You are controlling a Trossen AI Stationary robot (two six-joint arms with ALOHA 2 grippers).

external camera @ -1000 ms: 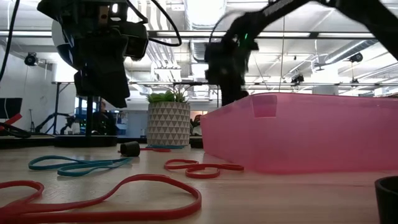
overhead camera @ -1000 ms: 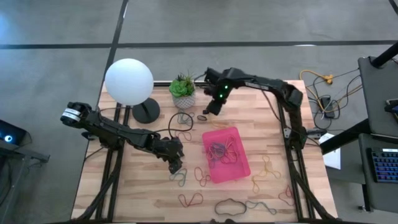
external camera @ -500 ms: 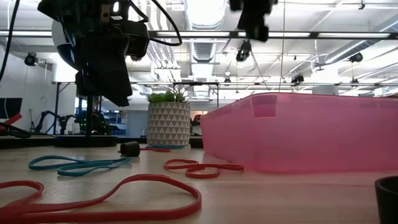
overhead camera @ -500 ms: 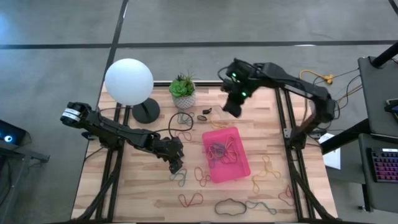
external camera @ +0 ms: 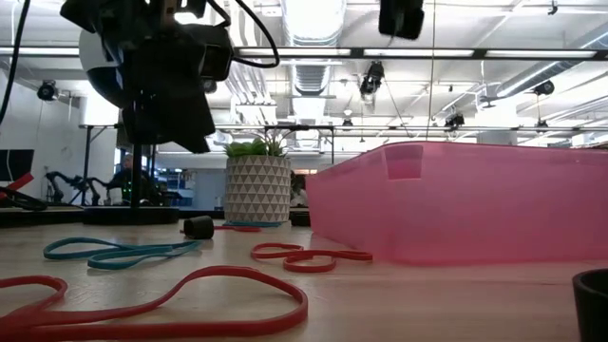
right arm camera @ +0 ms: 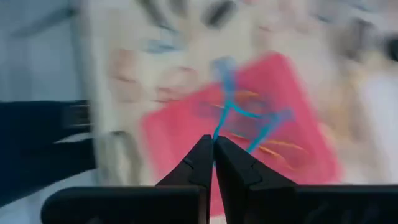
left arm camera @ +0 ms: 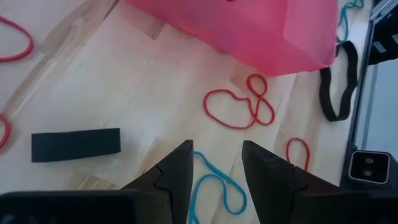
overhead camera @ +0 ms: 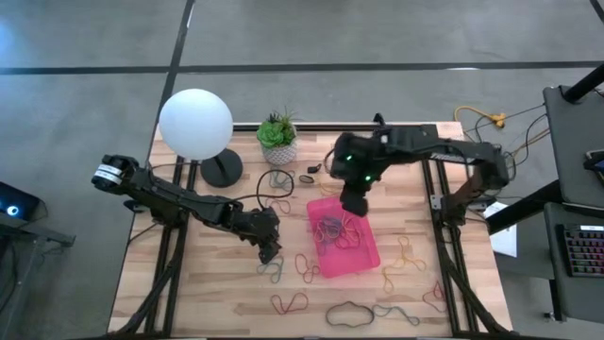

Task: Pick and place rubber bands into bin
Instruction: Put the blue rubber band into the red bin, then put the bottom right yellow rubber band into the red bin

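The pink bin (overhead camera: 366,257) sits at the table's middle with several rubber bands (overhead camera: 332,229) inside. My right gripper (overhead camera: 351,202) hovers above the bin's far edge, shut on a blue rubber band (right arm camera: 225,93). My left gripper (overhead camera: 268,249) is open above the table, left of the bin; its fingers (left arm camera: 174,171) stand over a teal band (left arm camera: 217,183) that lies flat on the wood and also shows in the high view (overhead camera: 271,271). A flat black band (left arm camera: 74,144) and a red band (left arm camera: 239,109) lie close by. My right gripper pinches the blue band between its two shut fingers, at a point on the loop (right arm camera: 216,134) right by the fingertips. The fingers point down from above. The band hangs slack below them, lifted clear, over the inside of the pink bin (right arm camera: 298,143).
A white plant pot (overhead camera: 278,149) and a lamp with a white globe (overhead camera: 195,123) stand at the far left. Loose bands lie around the bin: a black one (overhead camera: 309,177) on the far side, red (overhead camera: 290,303), black (overhead camera: 349,313) and yellow (overhead camera: 404,260) ones near the front.
My right gripper has risen from the table beside the plant pot, gone toward the table's right edge and then toward its near edge, and now stands over the bin's far edge.
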